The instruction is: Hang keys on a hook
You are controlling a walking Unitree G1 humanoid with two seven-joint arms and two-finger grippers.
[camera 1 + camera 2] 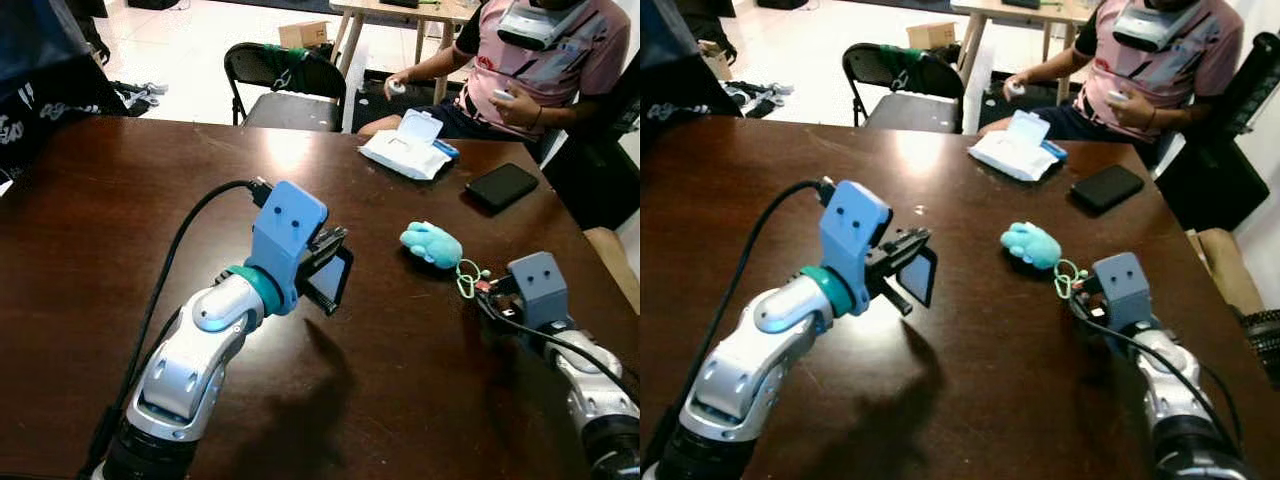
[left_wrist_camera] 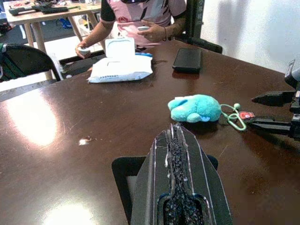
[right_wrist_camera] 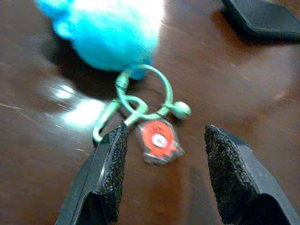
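Observation:
The keys are a turquoise plush [image 1: 432,244] with a green ring [image 3: 143,96] and a small red tag [image 3: 159,139], lying on the dark brown table [image 1: 120,230] right of centre. My right gripper [image 3: 164,145] sits low over the table, open, its two pads on either side of the red tag and not touching it. My left gripper [image 1: 335,262] is raised over the middle of the table, to the left of the plush. Its fingers [image 2: 176,154] are pressed together on a black square plate [image 1: 333,282] with a flat grey face.
A white wipes packet [image 1: 410,150] and a black phone [image 1: 502,184] lie toward the far right of the table. A person in a pink shirt [image 1: 560,60] sits just beyond that edge. A black folding chair [image 1: 285,85] stands at the far side.

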